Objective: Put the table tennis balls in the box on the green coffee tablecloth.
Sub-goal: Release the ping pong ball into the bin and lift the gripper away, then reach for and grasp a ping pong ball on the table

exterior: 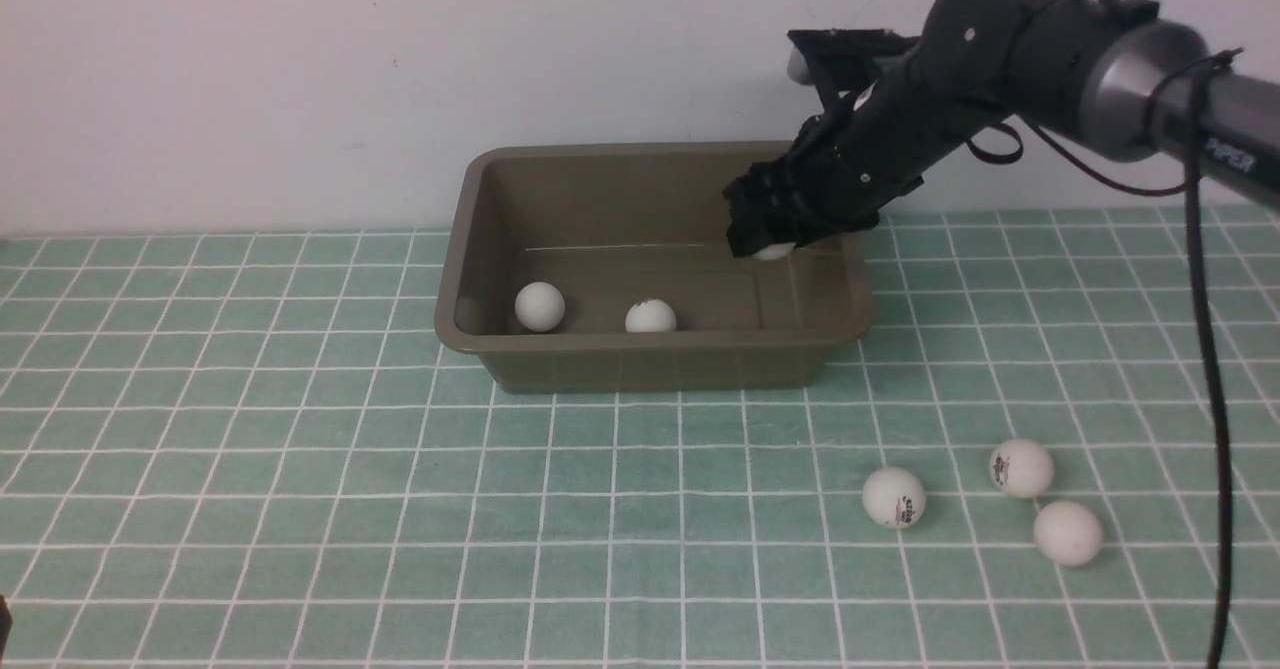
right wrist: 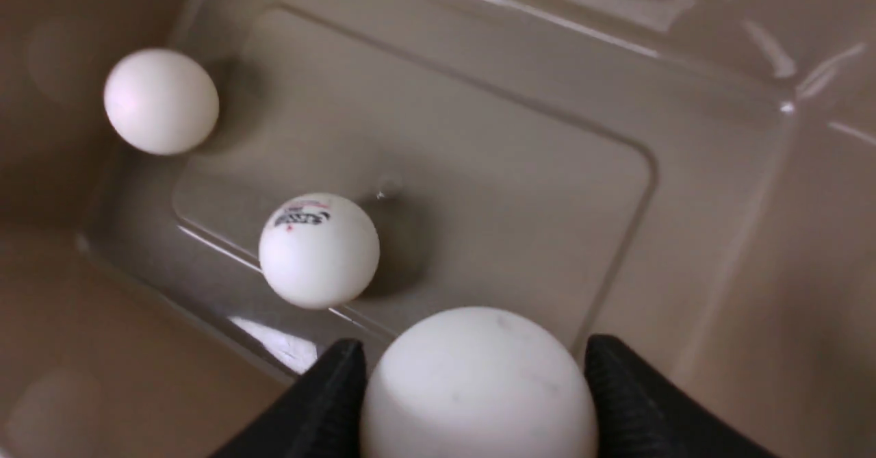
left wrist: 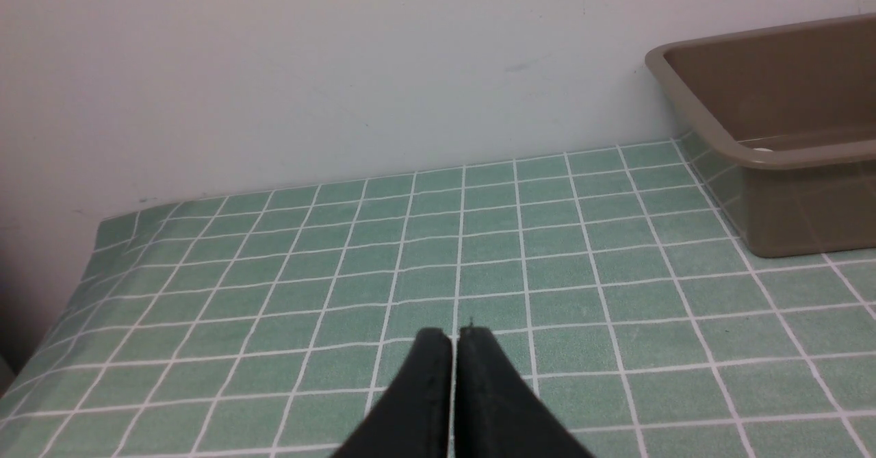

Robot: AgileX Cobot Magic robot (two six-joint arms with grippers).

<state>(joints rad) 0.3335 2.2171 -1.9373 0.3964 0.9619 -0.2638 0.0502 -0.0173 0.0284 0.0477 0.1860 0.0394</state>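
One table tennis ball (right wrist: 479, 383) pinched between the fingers (right wrist: 321, 403) of the right gripper (exterior: 772, 244). A black finger pressed to each side, rounded front of the ball poking out past the tips. Held over the right end of the box (exterior: 650, 364), inside the rim line, clear of the floor below in the right wrist view.

Two more table tennis balls resting on the box floor. Plain one (exterior: 540, 306) toward the left end, logo-marked one (exterior: 651, 317) near the middle. Both close to the near wall, well apart from the fingers.

Three others out on the green coffee tablecloth (exterior: 300, 469), nearer than the box and off to its right. Leftmost (exterior: 894, 497) with a dark logo. Second (exterior: 1021, 468), also printed, farther right. Third (exterior: 1068, 533), plain, just beside the second on its near side.

Box set at the far edge of the cloth, close to the pale wall (exterior: 250, 69).

Left gripper (left wrist: 454, 338) high over bare cloth, well left of the box. Fingers pressed together, nothing between them.
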